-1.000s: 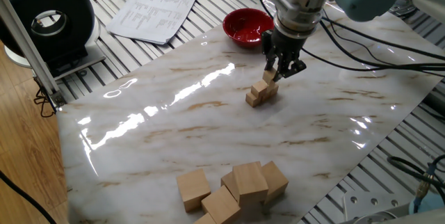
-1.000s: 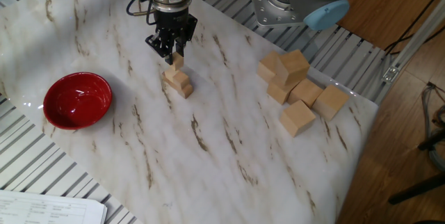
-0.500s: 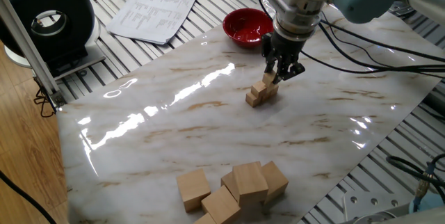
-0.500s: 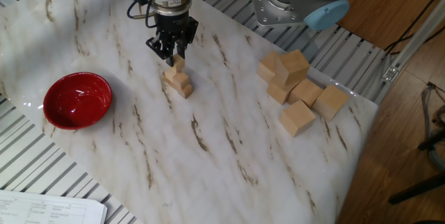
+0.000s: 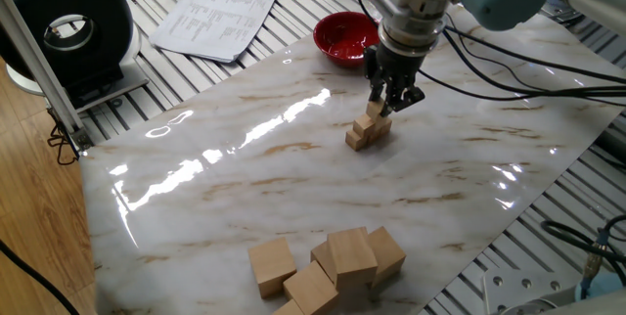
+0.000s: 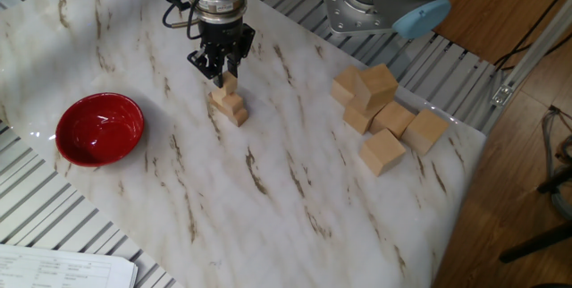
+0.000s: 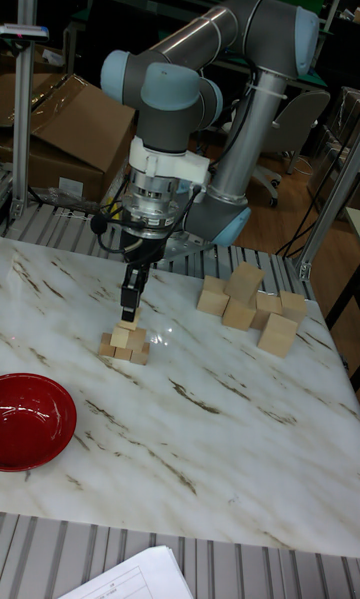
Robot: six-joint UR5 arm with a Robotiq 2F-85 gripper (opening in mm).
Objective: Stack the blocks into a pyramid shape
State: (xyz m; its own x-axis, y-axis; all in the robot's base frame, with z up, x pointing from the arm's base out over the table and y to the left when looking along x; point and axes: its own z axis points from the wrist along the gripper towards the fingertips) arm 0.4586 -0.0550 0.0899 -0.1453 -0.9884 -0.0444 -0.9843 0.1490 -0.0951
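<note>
Jaws (image 5: pixel 383 110) pinching top block (image 5: pixel 377 111) directly above small block stack (image 5: pixel 367 132).

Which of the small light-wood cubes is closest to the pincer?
The top small light-wood cube of the little pyramid stack, directly under the pincer. The other small cubes lie below it in the stack.

blocks (image 7: pixel 123 343): small tan wood cubes, stacked as mini pyramid mid-table
top cube (image 5: pixel 376 109): btwn my fingertips, at stack's peak
base: cubes touching, on marble
</note>
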